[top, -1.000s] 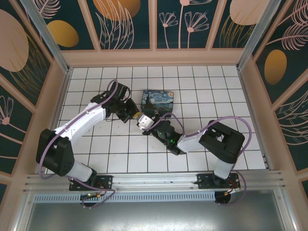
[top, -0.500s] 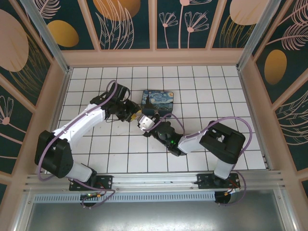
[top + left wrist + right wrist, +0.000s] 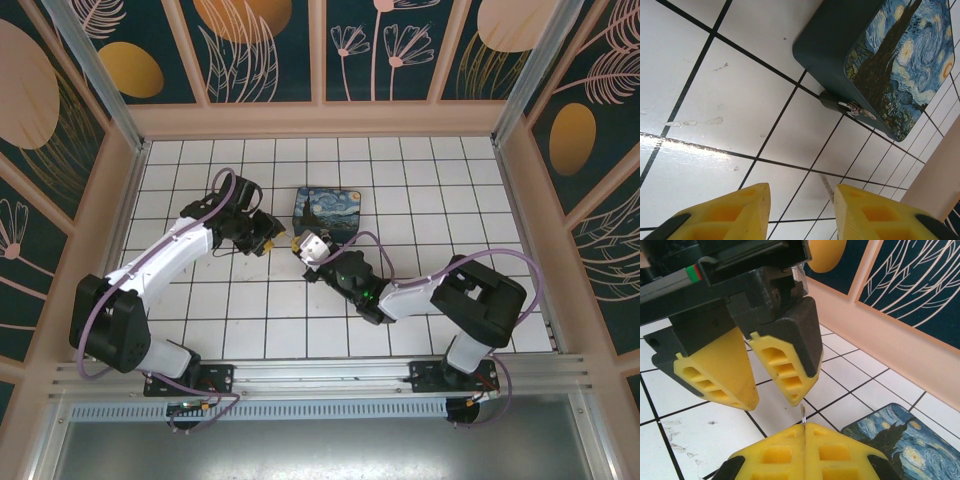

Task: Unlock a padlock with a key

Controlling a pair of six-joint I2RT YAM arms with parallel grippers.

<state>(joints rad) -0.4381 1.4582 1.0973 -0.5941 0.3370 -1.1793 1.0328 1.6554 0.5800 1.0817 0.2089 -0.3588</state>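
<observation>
In the left wrist view the padlock (image 3: 836, 102), a small dark body with a silvery top, rests against the near side of the blue painting-print box (image 3: 900, 60). My right gripper (image 3: 805, 427) is shut on the key (image 3: 803, 415), whose thin metal tip sticks out above its yellow fingertips. My left gripper (image 3: 772, 402) hangs just beyond that tip, open and holding nothing. From the left wrist, the key's blade (image 3: 826, 187) shows between the open yellow fingers (image 3: 735, 210). From above, the left gripper (image 3: 272, 238) and right gripper (image 3: 305, 248) face each other in front of the box (image 3: 330, 208).
The floor is white tile with black grid lines (image 3: 400, 200). Pink walls with dark floral panels (image 3: 320, 115) close in the back and sides. The box corner (image 3: 905, 440) lies just right of my right gripper.
The left gripper has opened and drawn back to the left, away from the key. The right gripper stays shut on the key and has shifted slightly right.
</observation>
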